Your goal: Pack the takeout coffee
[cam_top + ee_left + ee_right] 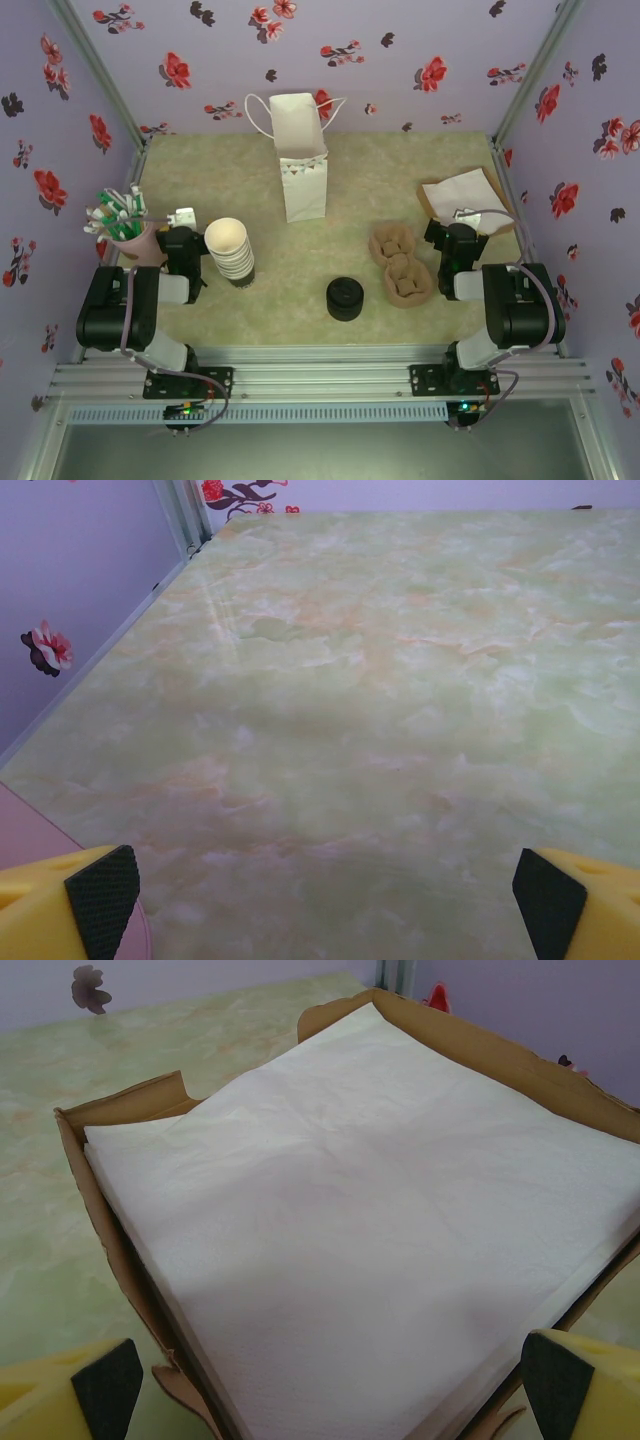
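Observation:
The takeout coffee is out of view. My left gripper (184,230) rests low at the left, beside a stack of lidless cream cups (230,250). In the left wrist view its yellow fingers with black pads (102,890) stand wide apart and open over bare marbled tabletop (380,680). My right gripper (458,228) sits at the right, at the near edge of a brown tray of white napkins (380,1210). It is open too, with nothing between its pads (552,1380). A white paper bag (300,155) stands upright and open-topped at the back middle.
A stack of loose black lids (345,298) sits at the front middle. A brown two-cup pulp carrier lies left of the right arm. A pink cup of green and white sticks (125,228) stands at the left wall. Floral walls enclose the table.

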`<control>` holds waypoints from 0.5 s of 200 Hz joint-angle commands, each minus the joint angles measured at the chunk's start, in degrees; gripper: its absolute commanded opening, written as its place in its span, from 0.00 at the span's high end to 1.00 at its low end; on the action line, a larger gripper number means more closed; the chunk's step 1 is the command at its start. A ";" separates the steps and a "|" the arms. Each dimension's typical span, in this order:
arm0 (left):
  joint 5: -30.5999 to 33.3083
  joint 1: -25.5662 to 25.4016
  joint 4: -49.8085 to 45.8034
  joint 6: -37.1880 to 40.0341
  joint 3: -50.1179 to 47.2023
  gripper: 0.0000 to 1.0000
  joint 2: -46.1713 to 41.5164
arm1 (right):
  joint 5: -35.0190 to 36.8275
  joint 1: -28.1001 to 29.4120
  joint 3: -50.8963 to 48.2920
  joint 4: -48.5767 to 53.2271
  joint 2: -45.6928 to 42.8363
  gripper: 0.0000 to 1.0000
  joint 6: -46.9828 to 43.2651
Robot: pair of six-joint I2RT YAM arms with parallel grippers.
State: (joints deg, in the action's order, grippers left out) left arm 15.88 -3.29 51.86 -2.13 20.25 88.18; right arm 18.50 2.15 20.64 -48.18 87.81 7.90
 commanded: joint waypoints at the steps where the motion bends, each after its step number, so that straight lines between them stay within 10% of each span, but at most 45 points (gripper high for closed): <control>1: 1.42 0.65 1.65 0.73 1.28 0.01 0.54 | 1.63 0.40 1.23 -1.21 0.48 0.01 -0.78; 100: 1.52 0.56 2.24 0.99 0.90 0.01 0.41 | 1.61 0.40 1.24 -1.14 0.48 0.01 -0.78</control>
State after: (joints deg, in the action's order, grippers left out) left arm 15.88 -3.22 51.86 -2.13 20.25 88.18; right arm 18.52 2.15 20.64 -48.16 87.81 7.90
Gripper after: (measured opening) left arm 0.993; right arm 0.992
